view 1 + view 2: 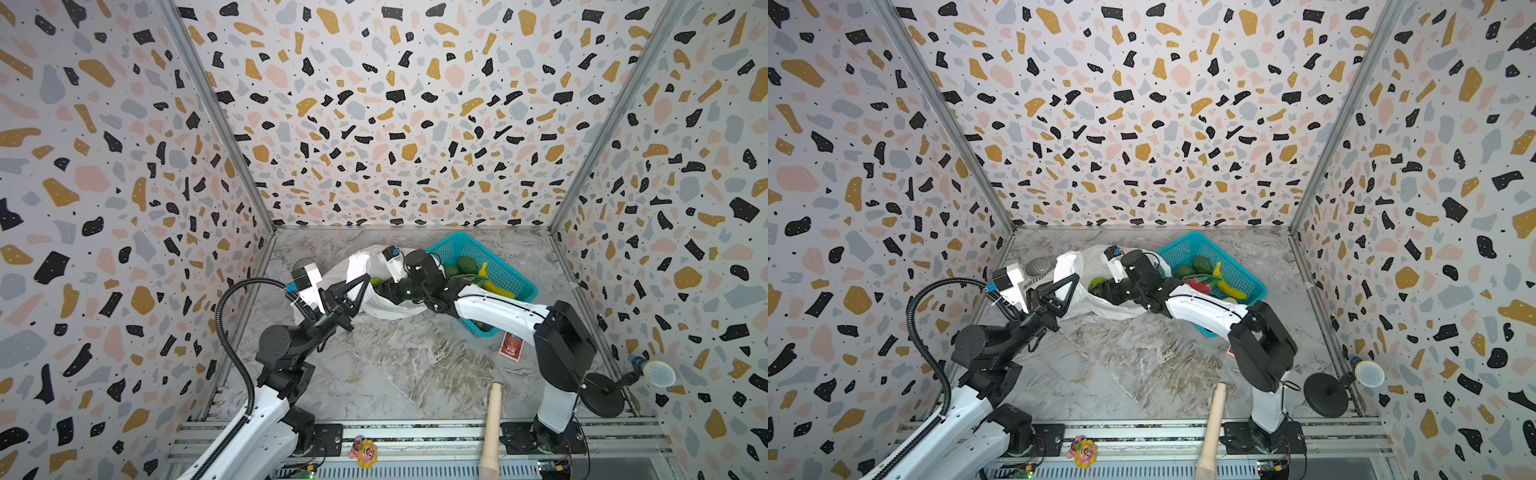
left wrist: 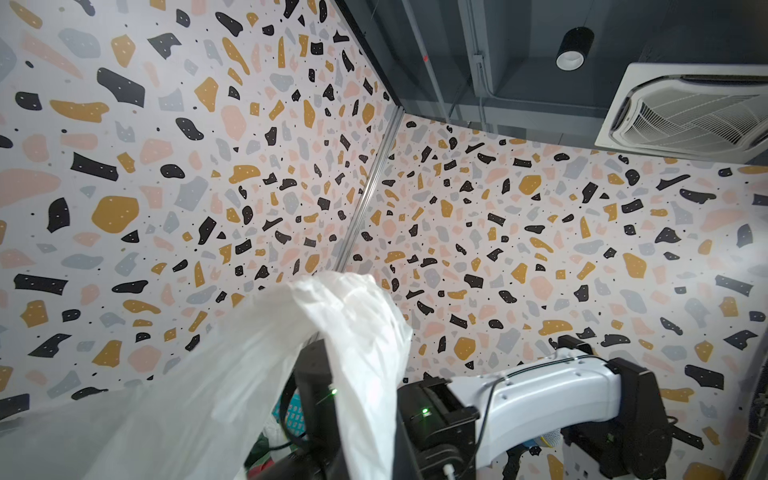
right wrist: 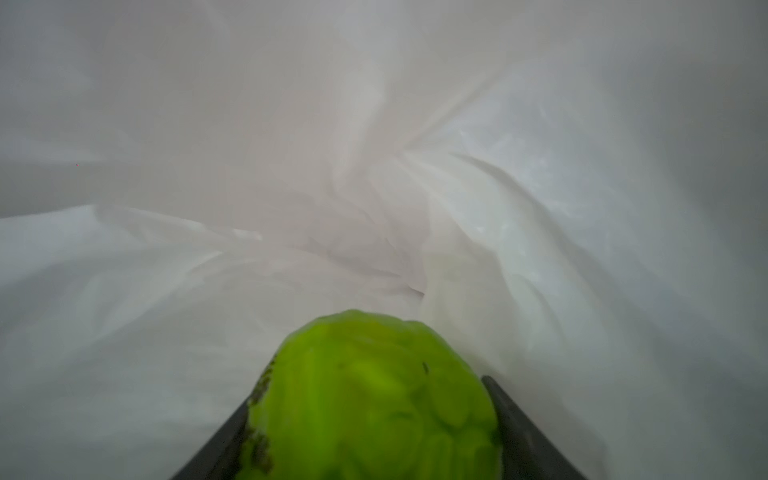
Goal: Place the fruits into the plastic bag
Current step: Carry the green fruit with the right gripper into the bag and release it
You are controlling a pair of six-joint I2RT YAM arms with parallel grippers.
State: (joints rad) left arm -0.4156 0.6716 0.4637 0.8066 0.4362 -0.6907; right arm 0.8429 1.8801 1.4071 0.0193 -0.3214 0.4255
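The white crinkly plastic bag [image 1: 388, 307] lies at the back middle of the table, its mouth lifted. My left gripper [image 1: 365, 283] is shut on the bag's raised edge [image 2: 353, 332] and holds it up. My right gripper [image 1: 380, 286] reaches across into the bag's mouth, shut on a lime-green bumpy ball [image 3: 374, 395], which also shows in a top view [image 1: 1097, 284]. White plastic surrounds the ball in the right wrist view. More fruits rest in the teal basket [image 1: 451, 249]: a dark green one [image 1: 467, 264], a red-pink one [image 1: 1200, 286] and a yellow piece [image 1: 498, 289].
The teal basket stands at the back right, partly under my right arm. A red card packet [image 1: 509, 345] lies beside it. A wooden pin [image 1: 492, 428], a flower toy [image 1: 363, 453] and a microphone on a stand [image 1: 656, 372] are near the front. A grey ribbed cup [image 1: 1038, 267] sits behind my left gripper.
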